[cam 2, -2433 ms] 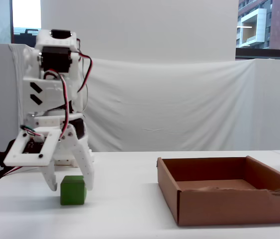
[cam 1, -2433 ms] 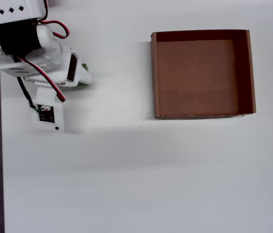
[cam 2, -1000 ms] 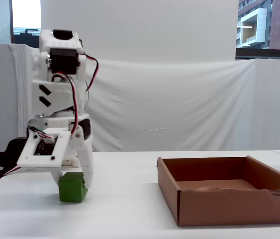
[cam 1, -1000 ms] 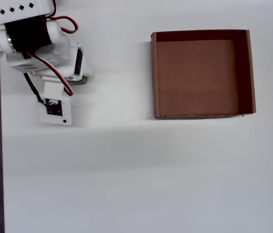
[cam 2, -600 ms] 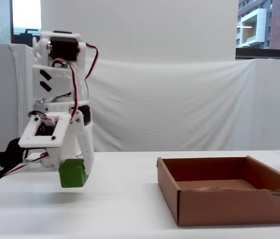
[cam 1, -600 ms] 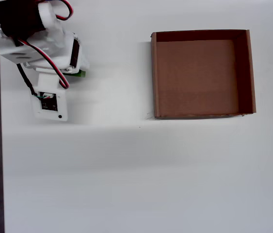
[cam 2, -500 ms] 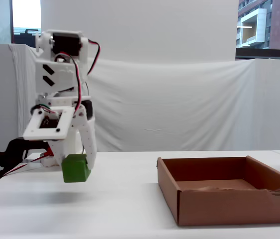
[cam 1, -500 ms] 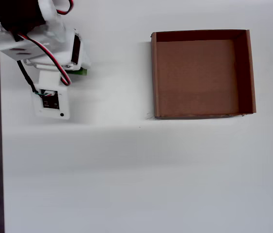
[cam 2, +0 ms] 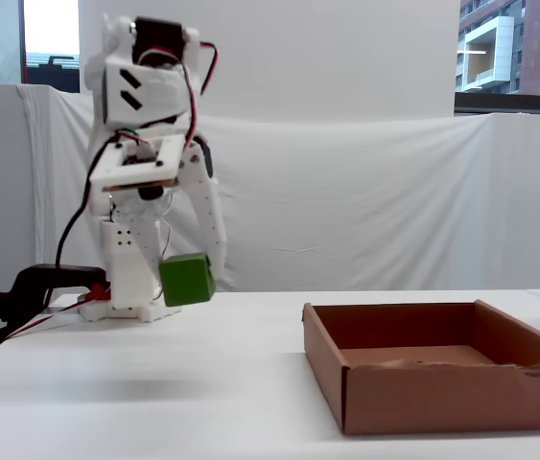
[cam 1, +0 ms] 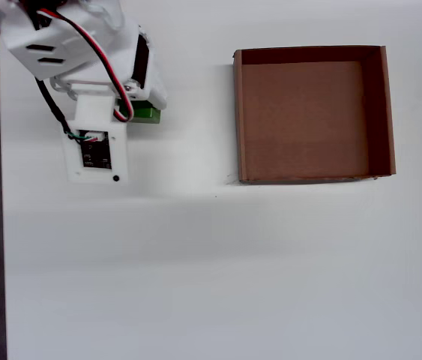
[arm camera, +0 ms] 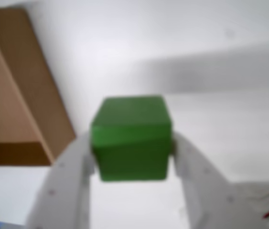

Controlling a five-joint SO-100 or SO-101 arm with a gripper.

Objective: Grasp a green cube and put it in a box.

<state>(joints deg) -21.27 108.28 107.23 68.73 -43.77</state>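
The claw (arm camera: 132,157) pinches the green cube (arm camera: 131,138) between both fingers, lifted clear of the table (cam 2: 202,402); the pickup looks done. The box (cam 2: 423,369) sits empty well to the right in the fixed view; carrying and dropping remain.

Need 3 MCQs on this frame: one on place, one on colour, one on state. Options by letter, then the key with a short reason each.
1. Where is the cube?
A. In the box
B. On the table
C. In the air, left of the box in the fixed view

2. What colour is the cube?
A. Green
B. Red
C. Blue

3. What is in the box?
A. The cube
B. Nothing
C. A second cube

Key:
1 C: the fixed view shows the cube above the table, left of the box.
2 A: the wrist view shows a green cube between the fingers of the gripper.
3 B: the overhead view shows only the bare brown floor of the box.
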